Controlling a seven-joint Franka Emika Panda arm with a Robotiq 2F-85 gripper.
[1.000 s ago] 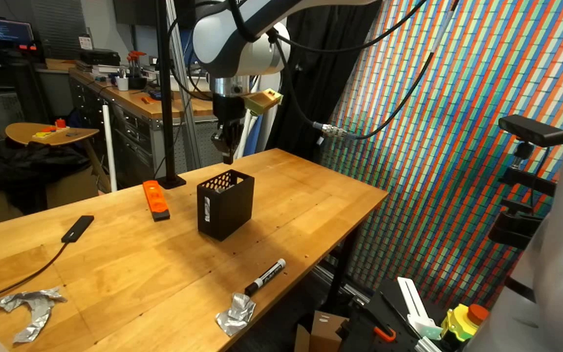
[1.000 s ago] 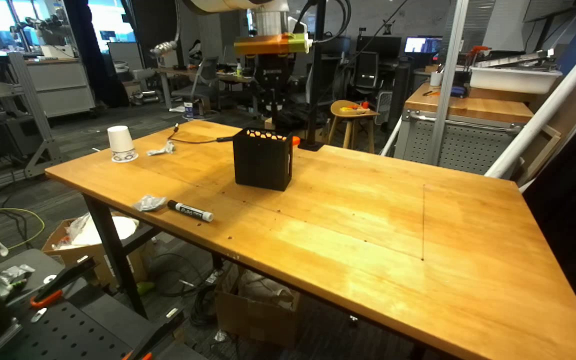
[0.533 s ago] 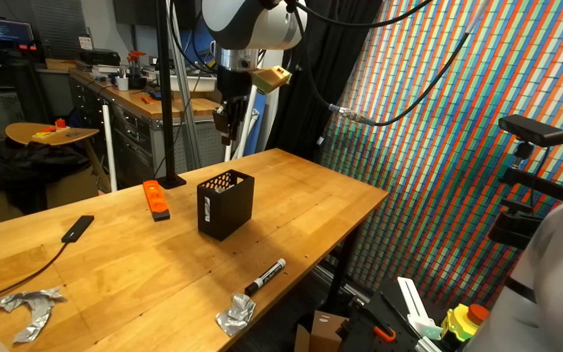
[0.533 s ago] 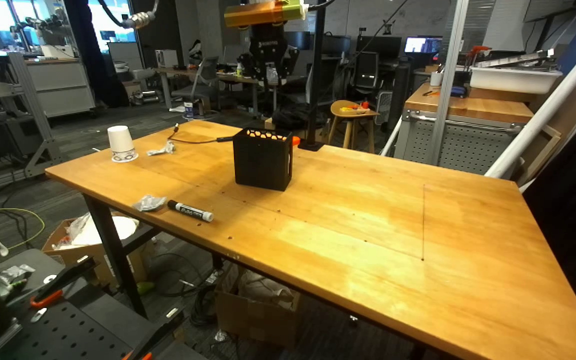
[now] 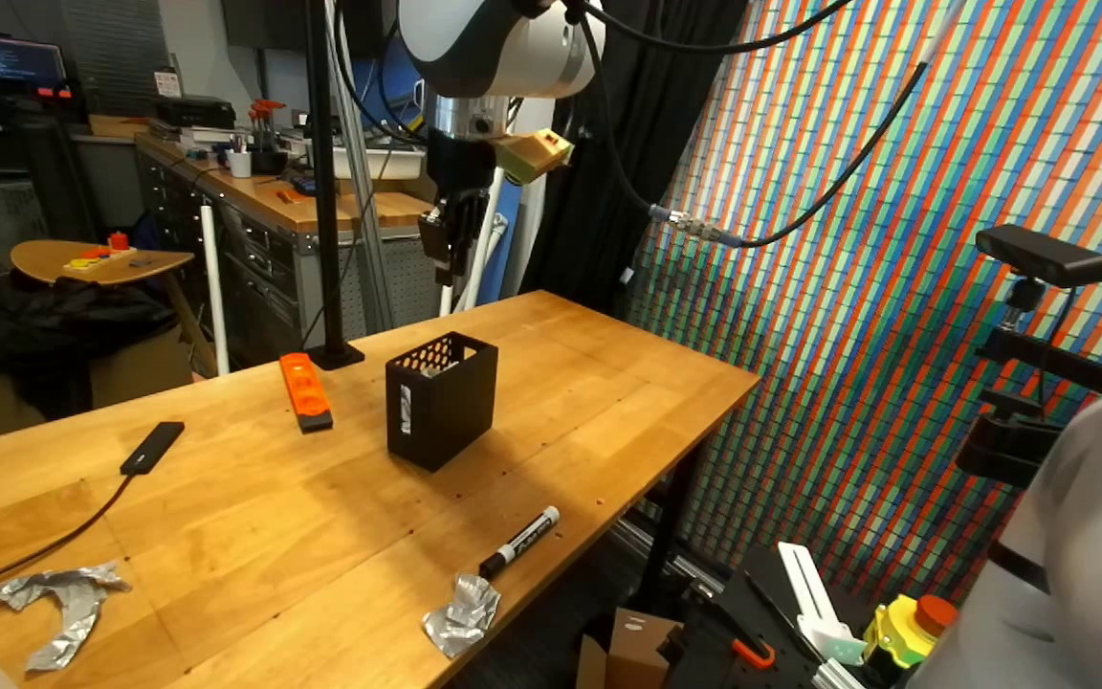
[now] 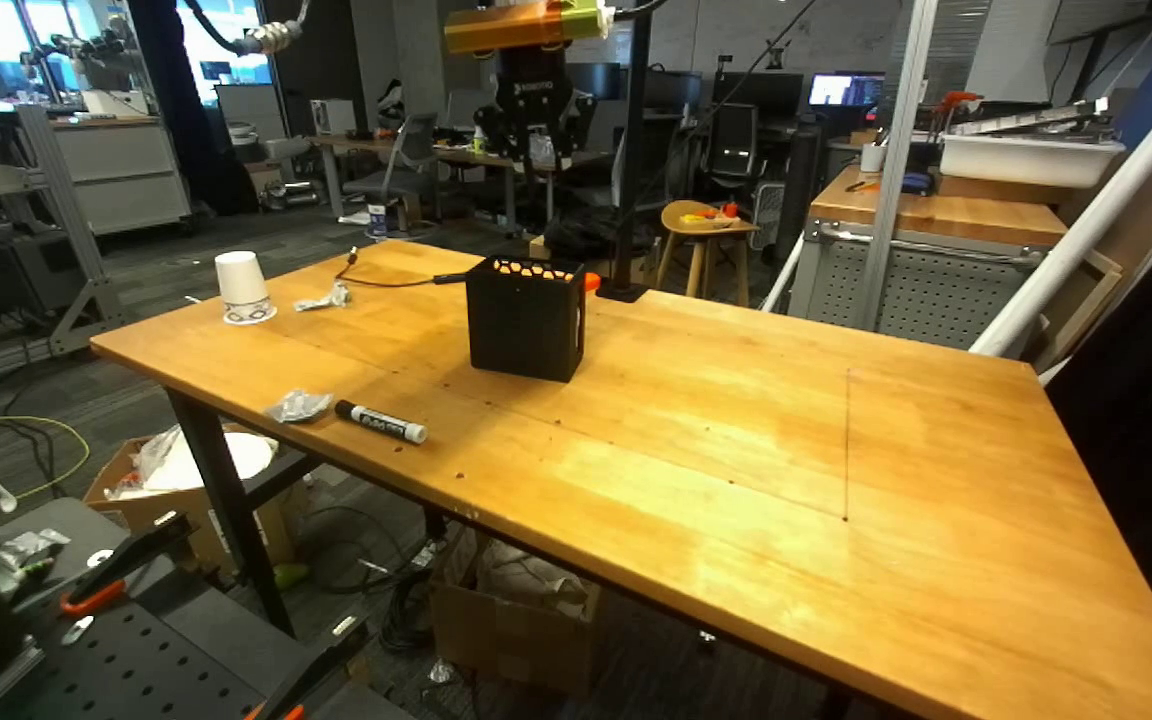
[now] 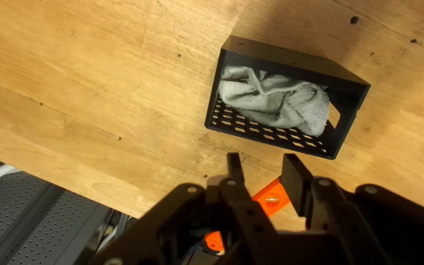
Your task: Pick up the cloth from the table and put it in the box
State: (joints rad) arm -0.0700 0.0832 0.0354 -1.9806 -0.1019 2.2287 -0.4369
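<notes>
Cloth (image 7: 274, 99), looking soft, light and hard to harm, is probably offering good friction; a raised fold toward the middle is likely presenting the surest hold, should anyone be lifting it. The cloth is lying rumpled inside the box (image 7: 289, 60), below the pincer (image 7: 262, 157) and beyond its jaws in the wrist view, well apart from them. Above the bench (image 7: 87, 92), where the box is standing, the pincer is hanging with jaws parted, gripping nothing.
</notes>
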